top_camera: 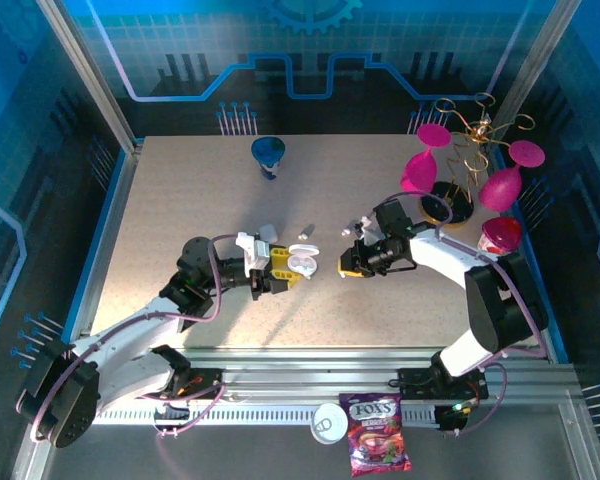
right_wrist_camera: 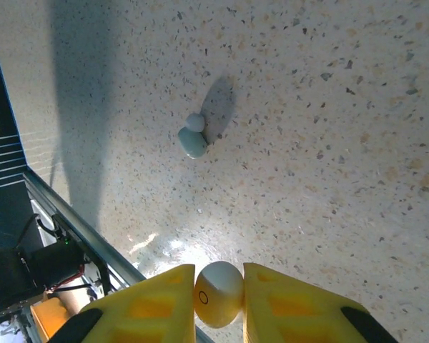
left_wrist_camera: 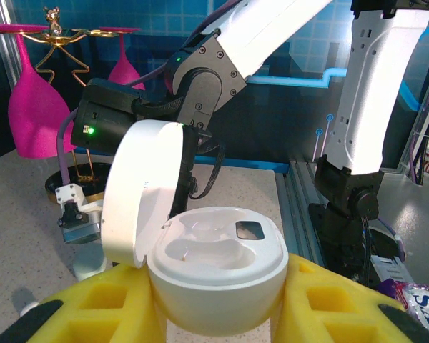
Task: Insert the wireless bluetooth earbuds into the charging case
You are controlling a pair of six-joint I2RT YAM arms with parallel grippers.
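The white charging case (left_wrist_camera: 218, 282) is clamped between my left gripper's (left_wrist_camera: 218, 304) yellow fingers (left_wrist_camera: 93, 307). Its lid (left_wrist_camera: 143, 193) is swung open to the left, and both wells look empty. From above, the left gripper (top_camera: 283, 270) holds the case (top_camera: 303, 264) near the table's middle. Just right of it, my right gripper (top_camera: 348, 264) faces the case. The right gripper (right_wrist_camera: 218, 304) is shut on a small white earbud (right_wrist_camera: 218, 291), lifted above the table. Another earbud (right_wrist_camera: 193, 139) lies loose on the speckled tabletop beyond it.
Small white pieces (top_camera: 267, 232) (top_camera: 305, 233) lie just behind the grippers. A blue cup (top_camera: 269, 153) stands at the back. Pink wine glasses on a gold rack (top_camera: 470, 165) crowd the right rear corner. A candy bag (top_camera: 378, 445) and a white lid (top_camera: 330, 422) sit on the front rail.
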